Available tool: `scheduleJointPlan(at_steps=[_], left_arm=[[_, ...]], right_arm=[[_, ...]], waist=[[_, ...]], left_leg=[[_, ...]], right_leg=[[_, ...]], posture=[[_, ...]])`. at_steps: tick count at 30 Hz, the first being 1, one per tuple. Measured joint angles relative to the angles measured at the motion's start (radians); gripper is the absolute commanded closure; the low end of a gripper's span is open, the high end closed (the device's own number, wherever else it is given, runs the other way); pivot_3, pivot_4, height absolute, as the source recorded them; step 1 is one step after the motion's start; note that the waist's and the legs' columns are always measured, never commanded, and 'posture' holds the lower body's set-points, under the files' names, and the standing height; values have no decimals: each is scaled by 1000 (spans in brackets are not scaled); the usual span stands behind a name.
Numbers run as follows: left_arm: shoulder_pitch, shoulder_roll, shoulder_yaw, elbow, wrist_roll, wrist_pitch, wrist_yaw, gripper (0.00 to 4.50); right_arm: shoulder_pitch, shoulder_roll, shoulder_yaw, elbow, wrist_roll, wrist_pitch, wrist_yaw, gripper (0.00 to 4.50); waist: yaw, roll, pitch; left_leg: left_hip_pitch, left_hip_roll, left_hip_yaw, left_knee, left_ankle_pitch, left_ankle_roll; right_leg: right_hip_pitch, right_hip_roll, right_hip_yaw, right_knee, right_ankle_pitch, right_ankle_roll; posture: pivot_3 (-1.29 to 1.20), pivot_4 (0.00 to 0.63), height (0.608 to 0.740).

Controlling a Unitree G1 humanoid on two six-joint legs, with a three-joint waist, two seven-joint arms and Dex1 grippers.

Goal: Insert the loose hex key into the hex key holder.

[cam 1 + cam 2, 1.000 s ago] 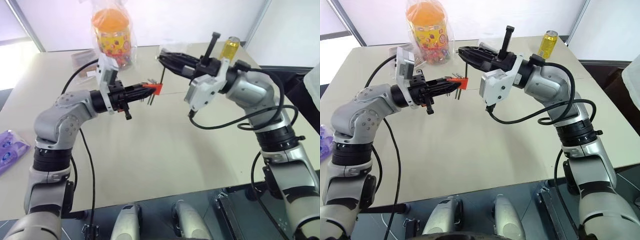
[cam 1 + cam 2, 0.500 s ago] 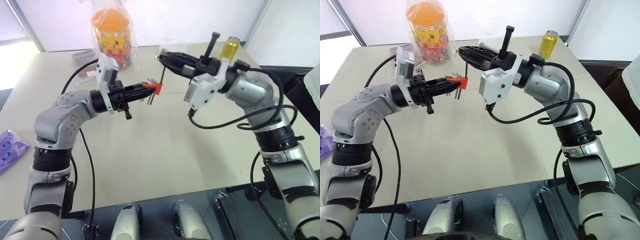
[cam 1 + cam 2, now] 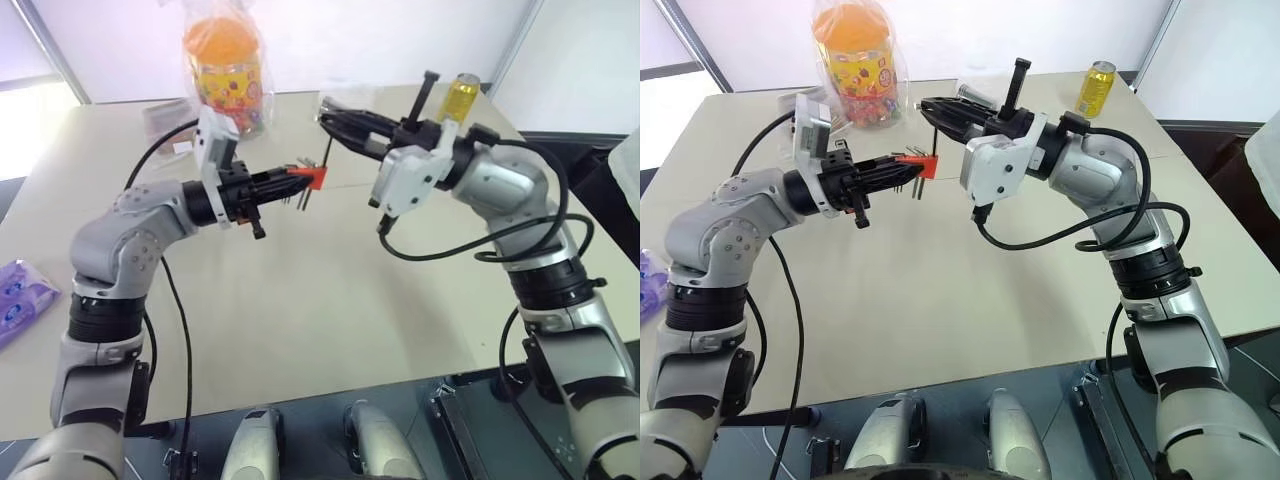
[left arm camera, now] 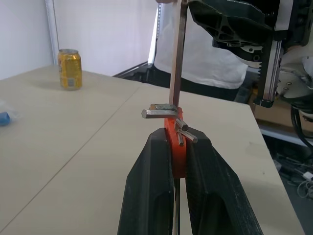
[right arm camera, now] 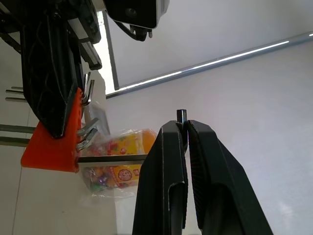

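Evidently the right hand was clamped shut on the loose hex key, a thin L-shaped grey metal rod; its fingertips pinched the short leg, and the long leg hung down from them. Opposite it, the left hand was closed just as firmly on the hex key holder, a small orange-red plastic block with several short grey keys sticking out, held level above the tabletop.

From the left wrist view the long grey rod ran straight down to the top of the orange-red block and looked to be at or partly inside a slot, though how deep it sat could not be told.

To finish the insertion well, the right hand would probably need to keep the rod in line with the slot and push along the rod's own length, not sideways, since a thin rod pinched by its short leg could twist in the grip. The left hand should likely hold the block rigid as a counter-force. Only once the key seated should the right hand let go.

Well behind both hands stood a bagged orange-lidded candy jar and a yellow drink can, clear of the work.
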Motion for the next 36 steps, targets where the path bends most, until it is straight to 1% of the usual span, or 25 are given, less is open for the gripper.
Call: scheduleJointPlan(at_steps=[3, 5, 6, 7, 8, 9, 13, 16, 21, 23, 25, 28, 31, 33, 36], left_arm=[[-4, -6, 1, 0, -4, 0, 3, 4500], [-6, -6, 2, -1, -7, 0, 4, 4500], [-6, -6, 2, -1, -7, 0, 5, 4500], [-6, -6, 2, -1, -7, 0, 7, 4500], [-6, -7, 2, -1, -7, 0, 8, 4500], [-6, -7, 2, -1, -7, 0, 9, 4500], [-6, -14, 2, -1, -7, -2, 16, 4500], [-2, -28, 3, -1, -7, -3, 28, 4500], [65, -97, -6, -9, -2, -3, 86, 4500], [96, -142, -16, -4, 6, -3, 115, 4500], [100, -194, -28, 14, 16, -3, 152, 4500], [109, -300, -42, 68, 34, -6, 221, 4500], [124, -411, -54, 169, 51, -4, 291, 4500], [121, -462, -56, 246, 67, -1, 331, 4500], [107, -503, -55, 335, 84, 4, 365, 4500]], right_arm=[[9, 7, 3, -12, 8, 13, 19, 3021], [22, 9, 7, -18, 10, 17, 29, 1995], [28, 9, 8, -18, 11, 19, 35, 1320], [30, 10, 9, -18, 12, 20, 41, 802], [31, 11, 9, -21, 12, 23, 44, 395], [31, 11, 9, -25, 13, 26, 47, 96], [64, 9, 7, -67, 21, 70, 64, 96], [133, -1, -22, -126, 62, 175, 76, 96], [352, -69, -188, -290, 166, 514, 75, 96], [423, -97, -253, -344, 197, 636, 74, 96], [477, -125, -299, -398, 212, 710, 73, 96], [544, -154, -350, -466, 215, 775, 66, 96], [608, -175, -389, -517, 210, 824, 53, 96], [646, -177, -404, -556, 205, 850, 43, 96], [681, -180, -414, -600, 191, 868, 32, 96]], waist=[[0, 0, 0], [0, 0, 0], [0, 0, 0], [0, 0, 0], [0, 0, 0], [0, 0, 0], [1, 0, 0], [5, 0, 0], [30, 0, 0], [32, 0, 0], [32, 0, 0], [31, 1, 0], [31, 1, 0], [29, 1, 0], [27, 1, -1]], left_leg=[[0, 0, 0, 0, 0, 0], [0, 0, 0, 0, 0, 0], [0, 0, 0, 0, 0, 0], [0, 0, 0, 0, 0, 0], [0, 0, 0, 0, 0, 0], [0, 0, 0, 0, 0, 0], [0, 0, 0, 0, 0, 0], [0, 0, 0, 1, 0, 0], [0, 0, 0, 2, 0, 0], [0, 0, 0, 3, 0, 0], [0, -1, 0, 3, 0, 0], [1, -1, -1, 3, 0, 0], [1, -1, -1, 3, 0, 0], [1, -1, -1, 3, 0, 0], [1, -1, -2, 3, 0, 0]], right_leg=[[0, 0, 0, 0, 0, 0], [0, 0, 0, 0, 0, 0], [0, 0, 0, 0, 0, 0], [0, 0, 0, 0, 0, 0], [0, 0, 0, 0, 0, 0], [0, 0, 0, 0, 0, 0], [0, 0, 0, 0, 0, 0], [1, 0, 0, 0, 0, 0], [2, -1, 0, 0, 0, 0], [2, 0, 0, 0, 0, 0], [2, 0, 0, 0, 0, 0], [3, 0, 0, 0, 0, 0], [3, 0, 0, 0, 0, 0], [3, 1, 0, 0, 0, 0], [3, 1, 0, 0, 0, 0]], posture=[[0, 150, 740], [0, 150, 740], [0, 150, 740], [0, 150, 740], [0, 150, 740], [0, 150, 740], [0, 150, 740], [0, 150, 740], [0, 150, 740], [0, 150, 740], [0, 150, 740], [0, 150, 740], [0, 150, 740], [0, 150, 740], [0, 150, 740]])
